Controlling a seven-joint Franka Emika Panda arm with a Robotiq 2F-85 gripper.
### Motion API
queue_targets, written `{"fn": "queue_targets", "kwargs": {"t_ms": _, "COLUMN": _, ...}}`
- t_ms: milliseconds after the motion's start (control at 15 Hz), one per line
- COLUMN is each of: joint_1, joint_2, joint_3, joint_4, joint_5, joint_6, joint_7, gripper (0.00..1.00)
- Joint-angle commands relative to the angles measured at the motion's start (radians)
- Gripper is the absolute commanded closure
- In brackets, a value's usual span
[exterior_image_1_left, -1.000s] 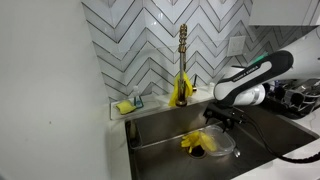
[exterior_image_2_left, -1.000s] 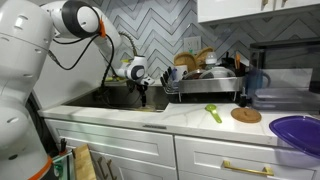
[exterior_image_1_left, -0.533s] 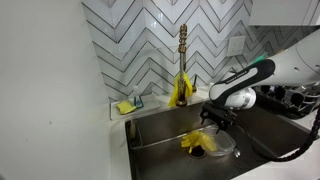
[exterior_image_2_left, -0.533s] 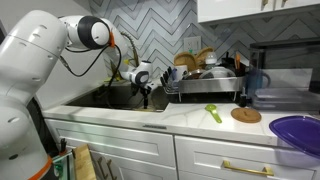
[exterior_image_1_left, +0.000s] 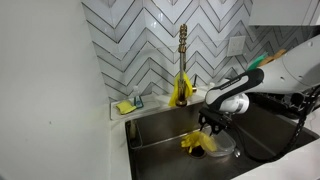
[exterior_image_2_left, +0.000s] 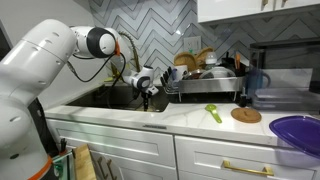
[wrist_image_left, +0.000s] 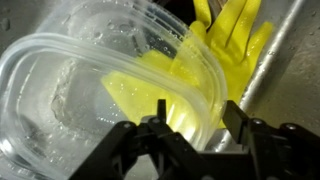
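My gripper (wrist_image_left: 197, 115) is down in the sink (exterior_image_1_left: 160, 126), with its fingers on either side of the rim of a clear plastic container (wrist_image_left: 70, 90). A gap still shows between the rim and the right finger (wrist_image_left: 238, 118), so the jaws are open. A yellow rubber glove (wrist_image_left: 235, 30) lies under and beside the container. In an exterior view the gripper (exterior_image_1_left: 208, 126) hangs just above the glove (exterior_image_1_left: 193, 143) and the container (exterior_image_1_left: 224, 146). In an exterior view the gripper (exterior_image_2_left: 148, 98) dips behind the counter edge, and the container is hidden.
A brass faucet (exterior_image_1_left: 183, 50) stands behind the sink with another yellow glove (exterior_image_1_left: 181, 92) draped on it. A sponge holder (exterior_image_1_left: 125, 105) sits at the sink's corner. On the counter are a dish rack (exterior_image_2_left: 205, 80), a green utensil (exterior_image_2_left: 214, 112) and a purple bowl (exterior_image_2_left: 297, 132).
The arm has moved toward the faucet side and lowered the gripper into the sink onto the container's rim. The jaws have narrowed.
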Motion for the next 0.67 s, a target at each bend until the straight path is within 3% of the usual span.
{"fn": "queue_targets", "kwargs": {"t_ms": 0, "joint_1": 0.026, "joint_2": 0.040, "joint_3": -0.025, "joint_4": 0.047, "joint_5": 0.026, "joint_6": -0.039, "joint_7": -0.019, "gripper": 0.70}}
{"fn": "queue_targets", "kwargs": {"t_ms": 267, "joint_1": 0.037, "joint_2": 0.028, "joint_3": -0.044, "joint_4": 0.040, "joint_5": 0.014, "joint_6": -0.064, "joint_7": -0.011, "gripper": 0.99}}
{"fn": "queue_targets", "kwargs": {"t_ms": 600, "joint_1": 0.055, "joint_2": -0.050, "joint_3": -0.073, "joint_4": 0.006, "joint_5": -0.003, "joint_6": -0.138, "joint_7": 0.021, "gripper": 0.96}}
